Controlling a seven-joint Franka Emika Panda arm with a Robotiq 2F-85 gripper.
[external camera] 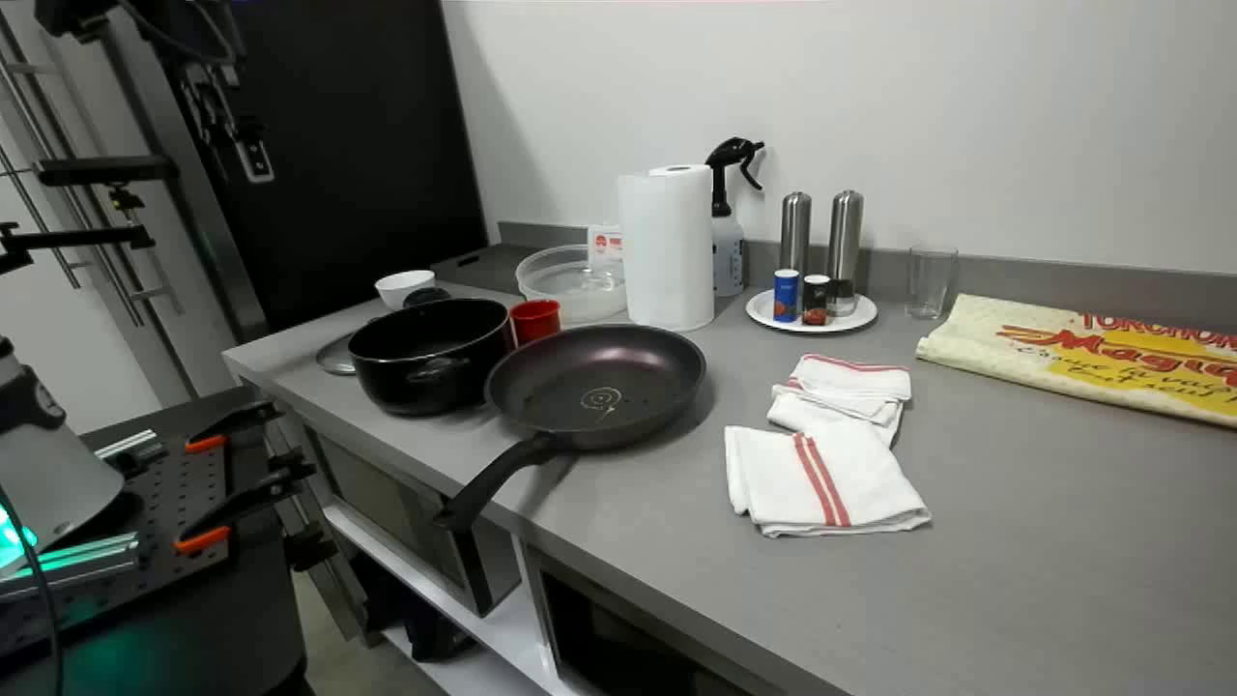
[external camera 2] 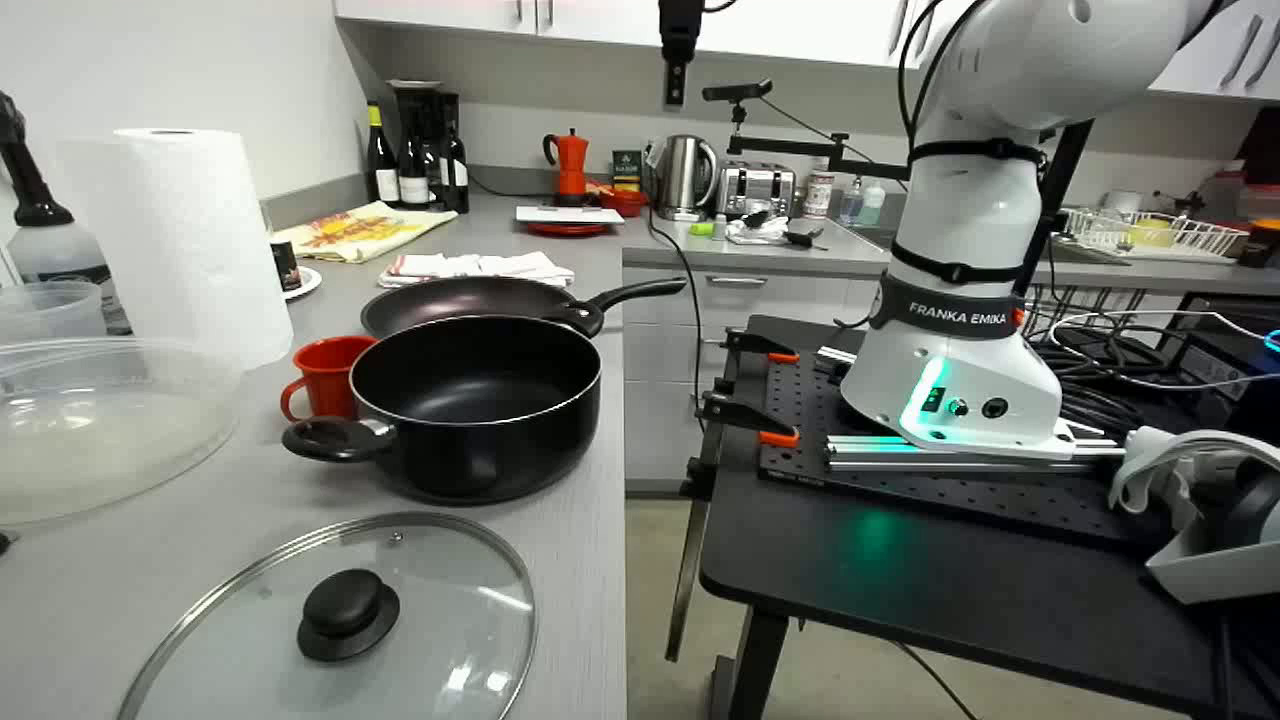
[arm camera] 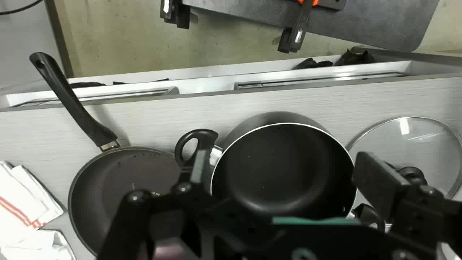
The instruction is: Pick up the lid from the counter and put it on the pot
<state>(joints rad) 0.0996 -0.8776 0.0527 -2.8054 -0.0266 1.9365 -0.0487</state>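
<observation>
Hand (arm camera: pixel 282 164) agape — empty pot (external camera 2: pixel 498 450), lid (external camera 2: pixel 345 615) beside.

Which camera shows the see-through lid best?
An exterior view: the lid looks large and unobstructed, though cropped. In an exterior view, the pot hides much of it; in the wrist view, the claw covers part.
</observation>
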